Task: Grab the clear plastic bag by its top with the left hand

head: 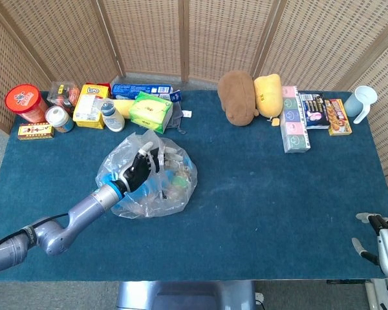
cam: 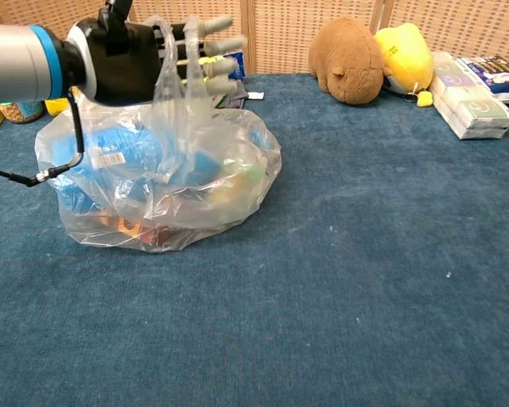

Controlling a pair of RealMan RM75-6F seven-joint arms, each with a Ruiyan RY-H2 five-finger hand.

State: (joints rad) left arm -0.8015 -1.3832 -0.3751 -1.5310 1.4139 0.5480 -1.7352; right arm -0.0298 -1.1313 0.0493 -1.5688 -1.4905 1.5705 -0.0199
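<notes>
Reaching over the clear plastic bag of groceries [cam: 165,182] on the blue table [head: 265,194], I've got my left hand [cam: 144,59] at its upright top, fingers [cam: 216,44] spread, nothing gripped; closing remains.

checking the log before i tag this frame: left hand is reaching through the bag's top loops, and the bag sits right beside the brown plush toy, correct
Not quite. The left hand does reach its fingers through the top loops of the clear plastic bag, but the bag is not beside the brown plush toy. The head view shows the plush at the table's far edge, well apart from the bag; the bag sits nearer the green pack.
</notes>
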